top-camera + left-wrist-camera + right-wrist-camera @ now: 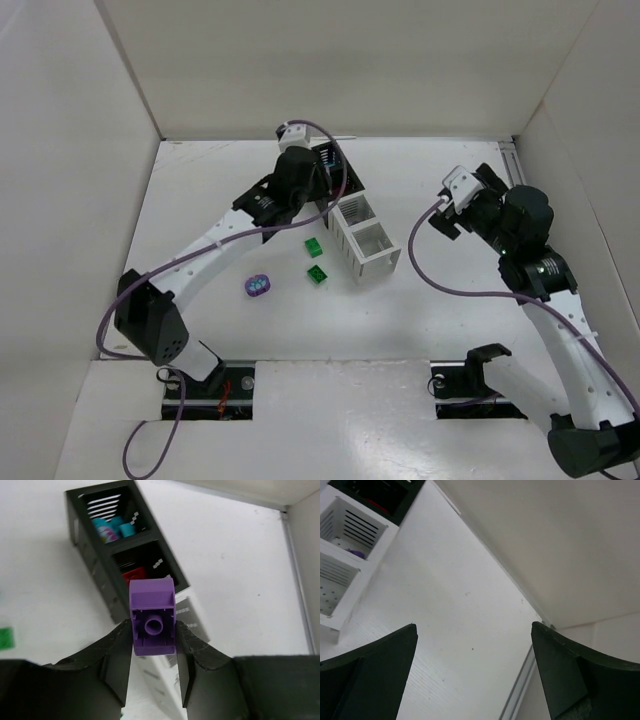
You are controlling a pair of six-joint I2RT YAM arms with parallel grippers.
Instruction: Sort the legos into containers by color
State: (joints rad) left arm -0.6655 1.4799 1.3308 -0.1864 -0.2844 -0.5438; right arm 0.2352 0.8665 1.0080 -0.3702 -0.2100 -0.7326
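L fingers [117,665] clamped on purple lego [152,625] betw tips; R fingers [370,675] apart

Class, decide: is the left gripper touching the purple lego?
Touching. The left wrist view shows the left gripper clamping the purple lego, fingers pressed against its sides.

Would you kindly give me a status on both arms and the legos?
Left tool shut on purple lego, above the containers. Right tool open, empty. Three green legos loose on table. Path clear.
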